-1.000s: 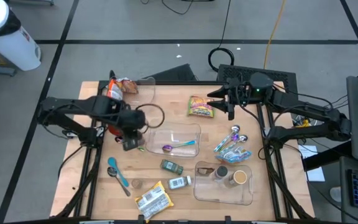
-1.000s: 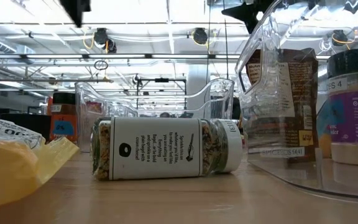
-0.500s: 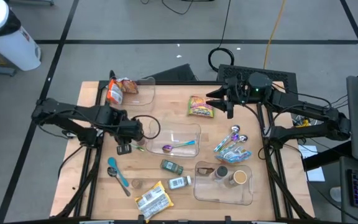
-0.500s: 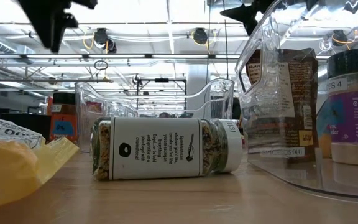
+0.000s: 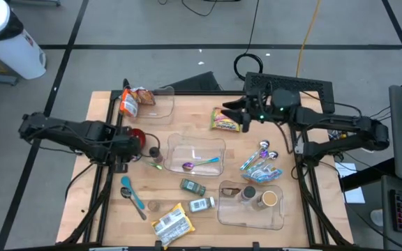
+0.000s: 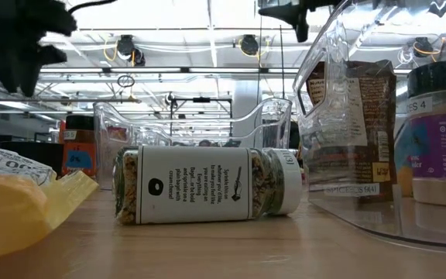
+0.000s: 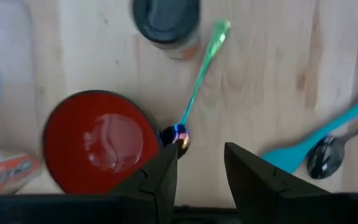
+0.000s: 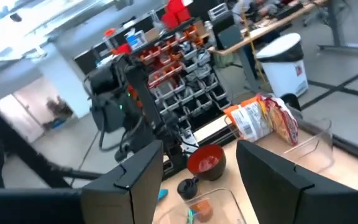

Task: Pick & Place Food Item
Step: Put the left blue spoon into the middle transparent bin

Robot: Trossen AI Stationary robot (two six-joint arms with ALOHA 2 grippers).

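Note:
A green and yellow snack bag (image 5: 222,120) lies flat on the table's far side, and my right gripper (image 5: 232,116) hovers level high above its right end, open (image 8: 201,180) and empty. My left gripper (image 5: 124,160) points down at the table's left, open (image 7: 201,180), with nothing between its fingers. Just beyond its fingertips sit a red bowl (image 7: 101,140) and a green-handled spoon (image 7: 197,81), whose bowl (image 7: 176,134) lies on the wood. A dark-lidded jar (image 5: 153,151) stands upright next to them.
A clear bin (image 5: 195,155) with a spoon in it stands mid-table. Another bin (image 5: 251,202) at the near right holds jars. A third bin (image 5: 160,102) sits at the far left, with chip bags (image 5: 132,100) at its left side. Spice jars (image 5: 192,186), a yellow packet (image 5: 169,222), a teal spoon (image 5: 135,195) and measuring spoons (image 5: 260,164) lie around.
My left gripper has gone down and toward the table's left edge, away from the middle bin, uncovering the red bowl and the jar. My right gripper has rolled and shifted a little toward the table's left, over the snack bag.

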